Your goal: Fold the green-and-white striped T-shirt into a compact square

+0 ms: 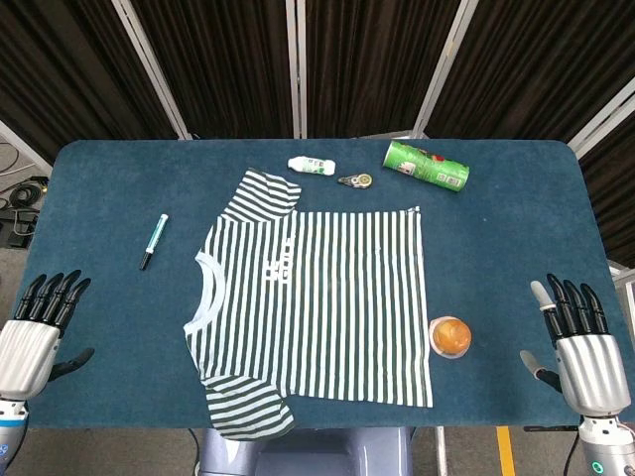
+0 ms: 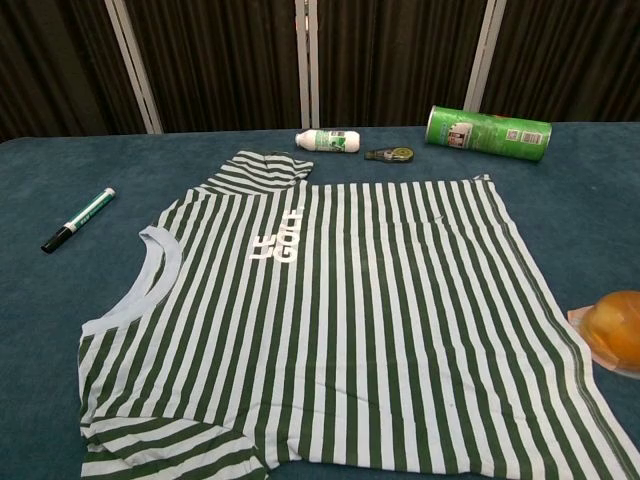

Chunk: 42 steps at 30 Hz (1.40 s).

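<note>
Lying flat, T-shirt overhangs table front edge.

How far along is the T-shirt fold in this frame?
Nothing looks folded: the striped T-shirt lies spread flat on the table, both sleeves out. Nothing is in hand; the left hand and right hand sit open at the near corners, apart from it. Every fold remains.
</note>
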Available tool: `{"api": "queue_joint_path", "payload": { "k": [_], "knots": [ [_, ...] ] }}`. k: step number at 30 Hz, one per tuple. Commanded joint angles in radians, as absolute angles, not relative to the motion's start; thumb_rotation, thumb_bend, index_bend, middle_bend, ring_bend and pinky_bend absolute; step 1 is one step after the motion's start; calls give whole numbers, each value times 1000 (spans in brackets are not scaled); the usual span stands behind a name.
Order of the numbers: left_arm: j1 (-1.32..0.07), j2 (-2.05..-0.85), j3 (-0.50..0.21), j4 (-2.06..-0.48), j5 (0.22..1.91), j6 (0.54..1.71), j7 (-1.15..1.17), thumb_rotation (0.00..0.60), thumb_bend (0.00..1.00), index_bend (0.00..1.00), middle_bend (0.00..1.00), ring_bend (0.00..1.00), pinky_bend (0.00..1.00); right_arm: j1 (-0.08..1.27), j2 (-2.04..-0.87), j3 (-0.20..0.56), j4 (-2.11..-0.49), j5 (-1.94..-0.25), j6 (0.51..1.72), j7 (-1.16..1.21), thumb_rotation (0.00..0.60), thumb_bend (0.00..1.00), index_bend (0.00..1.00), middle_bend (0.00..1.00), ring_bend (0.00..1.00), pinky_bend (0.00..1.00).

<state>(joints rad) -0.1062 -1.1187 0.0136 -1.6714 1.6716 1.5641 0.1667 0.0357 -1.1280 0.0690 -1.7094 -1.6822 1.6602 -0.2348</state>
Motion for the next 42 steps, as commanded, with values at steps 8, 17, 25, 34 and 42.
{"api": "queue_joint_path", "payload": {
  "k": [8, 17, 25, 34, 42],
  "knots": [
    [-110, -1123, 8, -1665, 1661, 1553, 165, 600, 0, 0, 0, 0, 0, 38, -1118, 57, -1721, -1682, 1635, -229, 600, 0, 22, 0, 0, 0],
    [-119, -1136, 5, -1672, 1659, 1533, 189, 600, 0, 0, 0, 0, 0, 125, -1076, -60, -1742, -1823, 1433, -140, 600, 0, 256, 0, 0, 0],
    [-111, -1131, 4, -1672, 1660, 1547, 184, 600, 0, 0, 0, 0, 0, 215, -1153, -138, -1583, -1979, 1304, -78, 600, 52, 473, 0, 0, 0],
    [-108, -1120, 4, -1680, 1668, 1556, 164, 600, 0, 0, 0, 0, 0, 239, -1256, -151, -1526, -1953, 1222, -96, 600, 85, 479, 0, 0, 0],
    [-106, -1107, 2, -1686, 1668, 1562, 142, 600, 0, 0, 0, 0, 0, 241, -1337, -136, -1469, -1927, 1207, -159, 600, 139, 493, 0, 0, 0]
  ]
}}
